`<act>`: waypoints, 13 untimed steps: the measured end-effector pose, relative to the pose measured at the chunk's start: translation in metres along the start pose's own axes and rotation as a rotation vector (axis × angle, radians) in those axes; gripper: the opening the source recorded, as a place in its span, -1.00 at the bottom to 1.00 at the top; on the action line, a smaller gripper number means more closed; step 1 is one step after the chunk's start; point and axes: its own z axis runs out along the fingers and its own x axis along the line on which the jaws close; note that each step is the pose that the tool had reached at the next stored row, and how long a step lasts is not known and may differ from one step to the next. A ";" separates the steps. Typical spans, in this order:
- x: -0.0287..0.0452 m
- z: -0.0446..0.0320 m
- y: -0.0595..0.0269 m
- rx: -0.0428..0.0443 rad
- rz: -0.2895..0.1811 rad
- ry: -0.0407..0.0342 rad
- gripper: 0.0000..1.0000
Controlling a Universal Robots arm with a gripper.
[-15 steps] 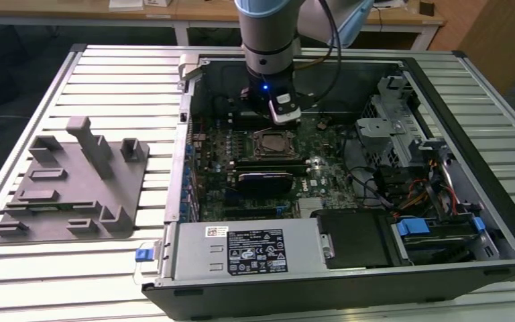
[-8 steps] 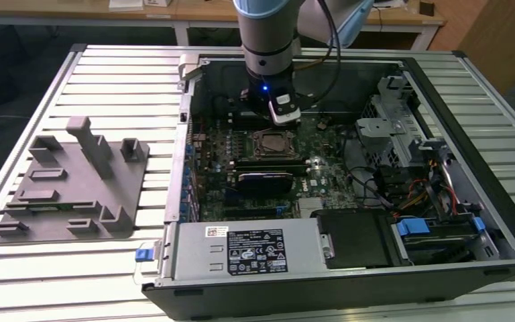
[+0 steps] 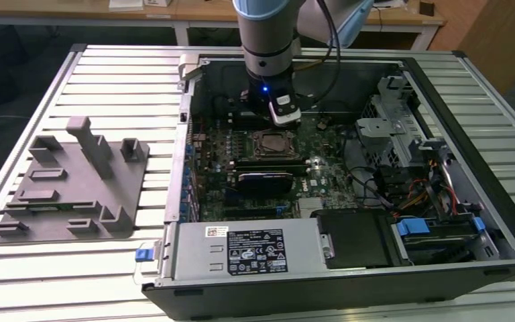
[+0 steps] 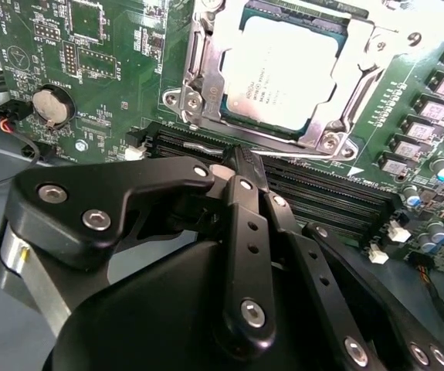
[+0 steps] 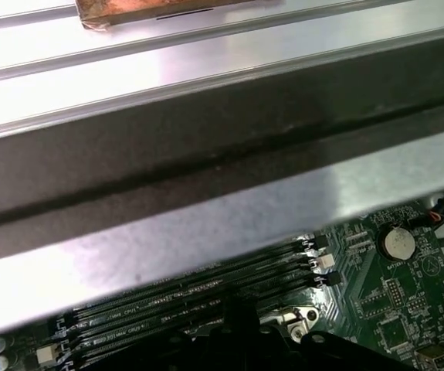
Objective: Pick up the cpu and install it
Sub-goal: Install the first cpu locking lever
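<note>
Cpu [image 4: 281, 71] sits in the socket [image 4: 337, 135] on the motherboard [image 4: 98, 69], at 12 o'clock from the gripper [image 4: 241, 158] in the second wrist view. Gripper fingers pinched together, holding nothing. Chip looks light, stiff, slick-topped, prob fragile underneath; grip by opposite edges.

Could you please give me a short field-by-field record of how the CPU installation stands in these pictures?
cpu: silvery square chip lying in the motherboard socket, metal frame around it
end effector: shut and holding nothing, tips above the memory slots beside the socket
arm: reaching down into the open computer case in the exterior view
coin battery: on the green board, apart from the socket
grey fixture: on the slatted table, at the exterior view's left of the case
</note>
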 end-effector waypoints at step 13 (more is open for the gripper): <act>0.0009 0.0023 0.0008 -0.0051 -0.040 0.0049 -0.79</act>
